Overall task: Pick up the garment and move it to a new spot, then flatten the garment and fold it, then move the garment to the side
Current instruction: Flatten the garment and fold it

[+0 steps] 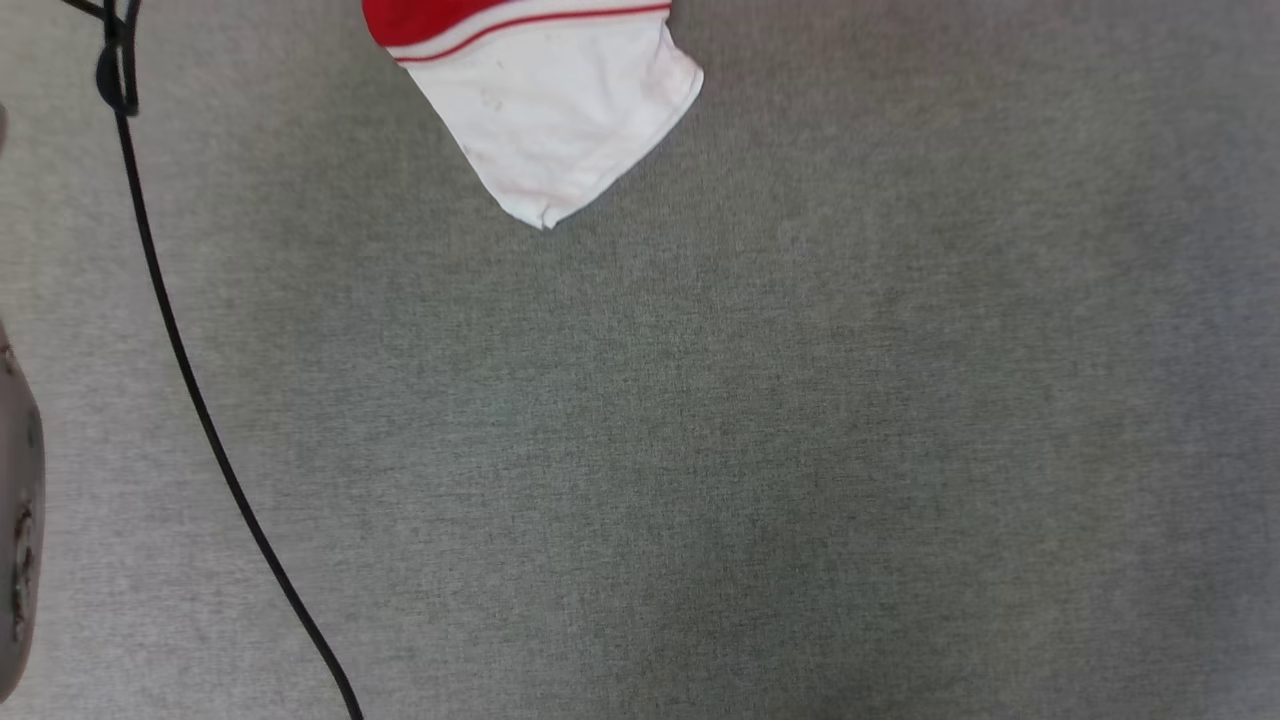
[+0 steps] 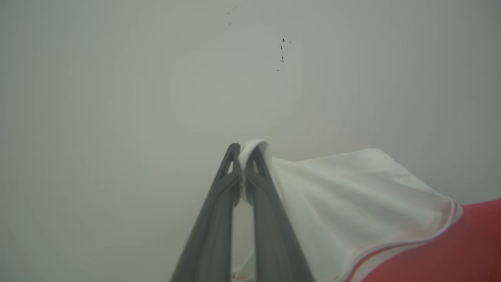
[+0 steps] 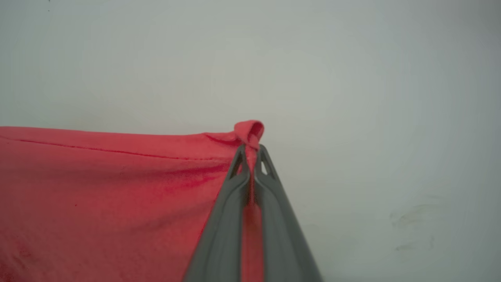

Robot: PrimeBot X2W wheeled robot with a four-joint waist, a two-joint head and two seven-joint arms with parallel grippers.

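The garment (image 1: 545,120) is cut off at the top edge. The left fingers (image 2: 213,219) grip its white sleeve, the right fingers (image 3: 227,219) its red cloth. A black cable (image 1: 193,380) crosses the table (image 1: 800,450).

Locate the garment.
The garment shows at the head view's top centre, right of the black cable; left hand pinches a white sleeve, right hand its red edge.

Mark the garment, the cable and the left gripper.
garment (image 1: 555,120): head view, on its white sleeve.
cable (image 1: 193,385): head view, midway along its run over the grey surface.
left gripper (image 2: 243,158): left wrist view, between the tips of jaws shut on the sleeve.
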